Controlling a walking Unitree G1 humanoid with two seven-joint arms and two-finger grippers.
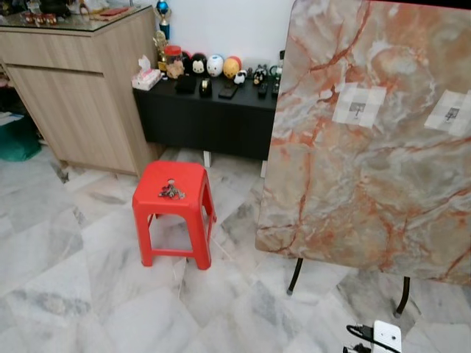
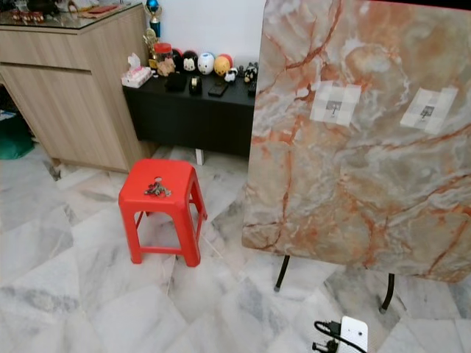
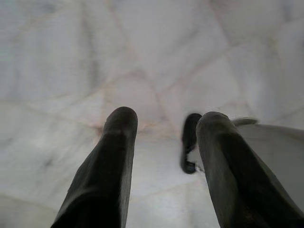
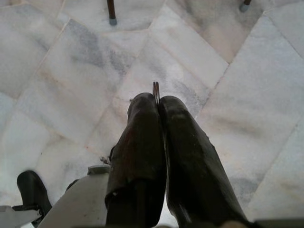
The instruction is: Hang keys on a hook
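Keys (image 1: 171,191) are seen lying in a small bunch on the seat of a red plastic stool (image 1: 190,176), roughly centred on it. Stool is stood on the marble floor (image 1: 66,279), just beside a marble-patterned board (image 1: 368,162) propped upright on thin dark legs. 2 pale patches are stuck on the board's upper face, each with a small hook (image 1: 358,112); the second hook (image 1: 451,114) is nearer the board's right edge. Nothing is hung on either.

Left gripper (image 3: 164,118): jaws are spread wide, nothing held between the 2 black fingers (image 3: 118,133). Only floor tile and a small dark object are seen beyond the tips; keys are well apart from these jaws.

Right gripper (image 4: 156,97): jaws are pressed fully together, fingers touching along their length. A thin dark ring-like sliver is seen sticking up at the tips; what it is cannot be told. Floor is seen beyond the tips, with 2 dark leg ends further ahead.

Behind the stool, a low black cabinet (image 1: 213,118) with small figurines on top, and a wooden cabinet (image 1: 81,95) beside it.
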